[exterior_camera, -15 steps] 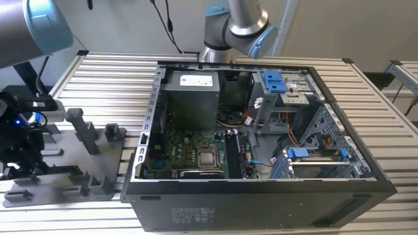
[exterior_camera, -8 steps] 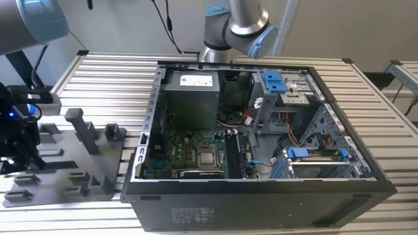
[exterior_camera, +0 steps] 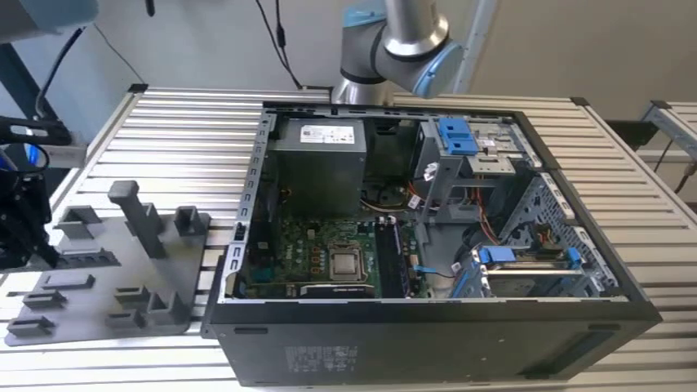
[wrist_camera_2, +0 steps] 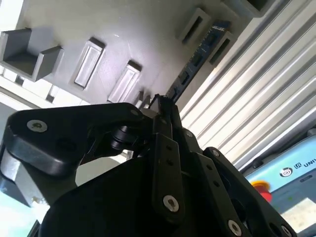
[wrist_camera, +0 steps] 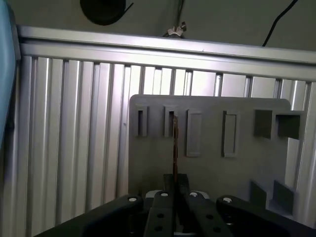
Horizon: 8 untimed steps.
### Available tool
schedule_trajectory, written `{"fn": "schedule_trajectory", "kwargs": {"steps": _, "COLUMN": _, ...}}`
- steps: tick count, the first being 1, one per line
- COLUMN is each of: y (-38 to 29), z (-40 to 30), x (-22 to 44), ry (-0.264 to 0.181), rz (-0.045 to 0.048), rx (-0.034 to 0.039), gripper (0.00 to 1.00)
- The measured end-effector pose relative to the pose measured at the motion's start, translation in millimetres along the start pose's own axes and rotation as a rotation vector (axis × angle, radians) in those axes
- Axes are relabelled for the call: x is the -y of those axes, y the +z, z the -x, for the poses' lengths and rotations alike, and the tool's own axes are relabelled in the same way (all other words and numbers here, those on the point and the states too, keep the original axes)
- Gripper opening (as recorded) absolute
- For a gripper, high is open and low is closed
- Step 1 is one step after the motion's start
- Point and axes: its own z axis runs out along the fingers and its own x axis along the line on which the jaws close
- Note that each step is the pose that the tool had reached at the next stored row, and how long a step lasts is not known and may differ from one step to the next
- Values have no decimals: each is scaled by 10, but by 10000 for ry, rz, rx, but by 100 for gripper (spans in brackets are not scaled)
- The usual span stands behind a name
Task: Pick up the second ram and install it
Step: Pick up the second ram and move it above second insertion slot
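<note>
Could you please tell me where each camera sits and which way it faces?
Exterior view: off the arm, high up, looking down on the open computer case and grey tray; an arm joint shows.
First wrist view: on the wrist, facing along the pincer onto the grey tray.
Second wrist view: on the wrist, looking past the pincer across the grey tray.
Both wrist views share the second ram gripped in the pincer.
</note>
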Motion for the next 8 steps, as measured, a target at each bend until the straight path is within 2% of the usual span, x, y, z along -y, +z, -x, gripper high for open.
{"fn": "schedule_trajectory", "kwargs": {"steps": 3, "y": -133, "z": 2, "x": 1, "ry": 0, "rz": 3, "rx": 0, "gripper": 14}}
{"fn": "schedule_trajectory", "kwargs": {"steps": 8, "y": -240, "z": 3, "x": 1, "ry": 3, "rz": 4, "rx": 0, "gripper": 14}}
